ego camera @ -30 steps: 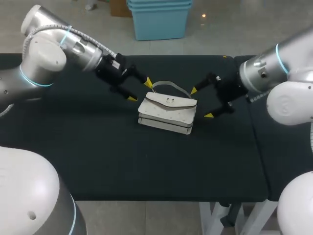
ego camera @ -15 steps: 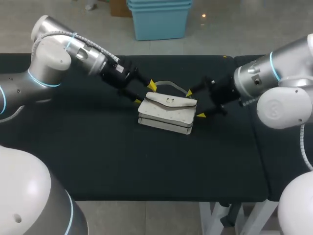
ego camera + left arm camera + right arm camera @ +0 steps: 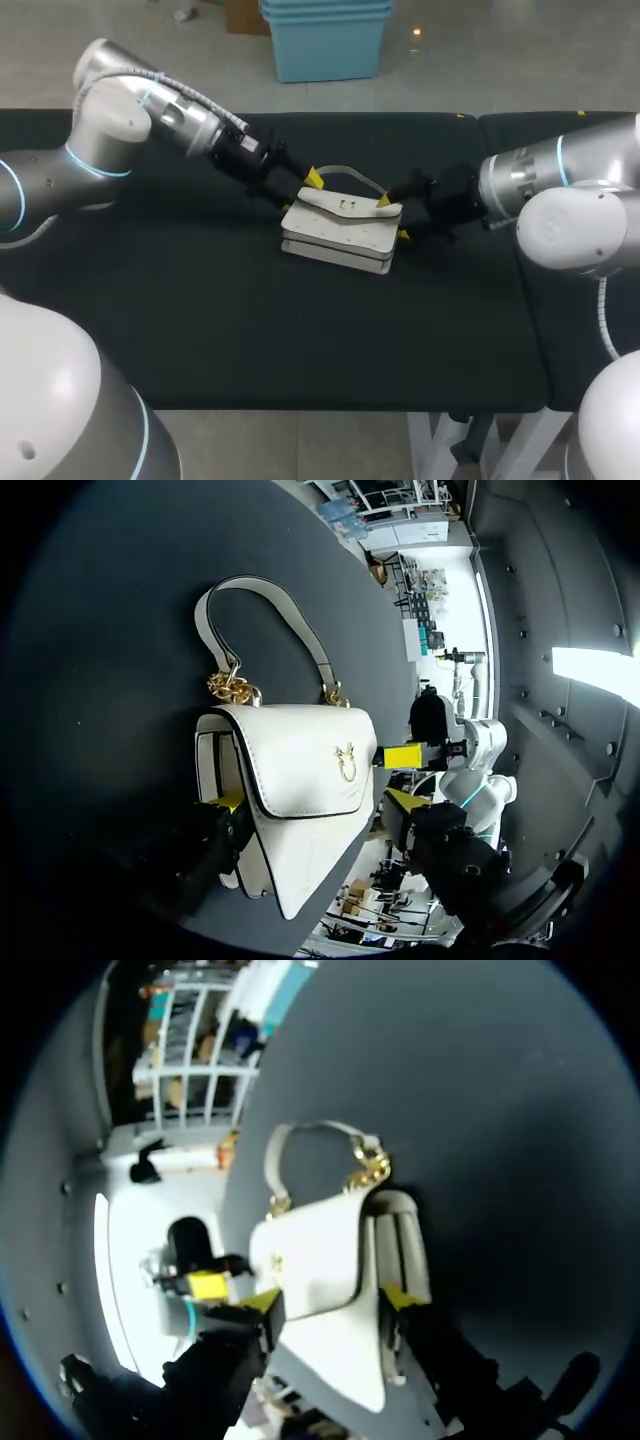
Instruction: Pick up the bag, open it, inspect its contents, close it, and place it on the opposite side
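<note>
Treat this as a two-sided pickup of the white leather flap handbag (image 3: 345,228), lying flat midway along the black table (image 3: 250,320), nearer its far edge. Close the left gripper (image 3: 298,192), fingers spread at the bag's left end, and the right gripper (image 3: 393,218), fingers spread astride its right end, evenly on the body. Avoid pinching the looped carry strap (image 3: 345,170) or the flap. Lift level, and only once both grips are firm.

We see dark table (image 3: 300,320), matte black top, spanning view side to side. Seam at right, where second black section (image 3: 548,320) adjoins. White legs (image 3: 422,442) under near edge.
</note>
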Motion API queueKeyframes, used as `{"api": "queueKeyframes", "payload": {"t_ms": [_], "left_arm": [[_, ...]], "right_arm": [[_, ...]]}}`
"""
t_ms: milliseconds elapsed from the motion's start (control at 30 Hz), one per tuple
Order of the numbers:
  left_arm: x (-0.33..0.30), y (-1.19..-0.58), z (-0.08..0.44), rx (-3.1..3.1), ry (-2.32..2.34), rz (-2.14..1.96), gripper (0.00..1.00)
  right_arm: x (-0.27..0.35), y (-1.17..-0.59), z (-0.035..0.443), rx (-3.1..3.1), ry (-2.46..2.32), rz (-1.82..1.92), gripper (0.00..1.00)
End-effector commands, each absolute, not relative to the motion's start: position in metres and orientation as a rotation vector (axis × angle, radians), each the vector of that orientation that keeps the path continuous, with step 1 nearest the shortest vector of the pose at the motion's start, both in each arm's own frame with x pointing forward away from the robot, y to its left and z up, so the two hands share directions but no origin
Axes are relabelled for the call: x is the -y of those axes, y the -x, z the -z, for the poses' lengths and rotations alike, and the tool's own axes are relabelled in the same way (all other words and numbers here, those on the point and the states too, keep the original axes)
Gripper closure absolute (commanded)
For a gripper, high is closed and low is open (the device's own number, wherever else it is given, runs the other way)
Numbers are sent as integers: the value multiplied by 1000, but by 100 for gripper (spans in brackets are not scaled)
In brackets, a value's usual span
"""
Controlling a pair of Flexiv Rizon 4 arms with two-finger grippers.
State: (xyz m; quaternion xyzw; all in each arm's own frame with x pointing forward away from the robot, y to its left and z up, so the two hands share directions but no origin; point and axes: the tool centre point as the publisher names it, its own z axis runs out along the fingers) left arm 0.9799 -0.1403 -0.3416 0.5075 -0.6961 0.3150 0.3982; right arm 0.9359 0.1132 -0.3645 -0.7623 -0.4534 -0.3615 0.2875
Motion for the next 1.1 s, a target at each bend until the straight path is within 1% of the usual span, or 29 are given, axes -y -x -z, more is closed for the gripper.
{"api": "queueKeyframes", "payload": {"t_ms": [33, 133, 233, 300, 367, 467, 600, 633, 667, 700, 733, 767, 800, 833, 867, 1100], "left_arm": [[145, -990, 351, 1752, -1256, -788, 23], [145, -992, 353, 1751, -1252, -785, 25], [146, -994, 358, 1749, -1243, -780, 26], [146, -995, 362, 1745, -1243, -779, 25], [145, -996, 366, 1729, -1229, -782, 24], [144, -997, 370, 1723, -1225, -782, 24], [144, -998, 372, 1714, -1224, -781, 32], [144, -998, 372, 1713, -1225, -781, 40], [144, -998, 372, 1712, -1226, -781, 43], [143, -998, 372, 1711, -1230, -780, 49], [143, -998, 372, 1710, -1232, -780, 57], [143, -998, 372, 1710, -1232, -780, 64], [143, -999, 372, 1709, -1232, -781, 76], [143, -999, 371, 1709, -1231, -783, 85], [142, -998, 370, 1709, -1232, -785, 100], [142, -995, 367, 1724, -1225, -794, 100]], "right_arm": [[-114, -942, 366, 1217, 1965, 947, 58], [-114, -943, 366, 1221, 1951, 952, 59], [-116, -945, 369, 1230, 1927, 956, 58], [-117, -946, 374, 1225, 1910, 951, 56], [-118, -946, 378, 1219, 1902, 947, 51], [-118, -946, 383, 1209, 1896, 943, 50], [-118, -947, 386, 1197, 1900, 937, 53], [-118, -948, 387, 1195, 1902, 937, 53], [-118, -948, 387, 1193, 1901, 937, 54], [-118, -948, 387, 1191, 1902, 940, 56], [-118, -948, 387, 1189, 1904, 941, 62], [-118, -948, 387, 1188, 1904, 942, 75], [-119, -948, 385, 1189, 1906, 947, 98], [-119, -948, 384, 1192, 1907, 950, 100], [-119, -947, 383, 1197, 1909, 953, 100], [-118, -946, 378, 1204, 1915, 974, 100]]}}
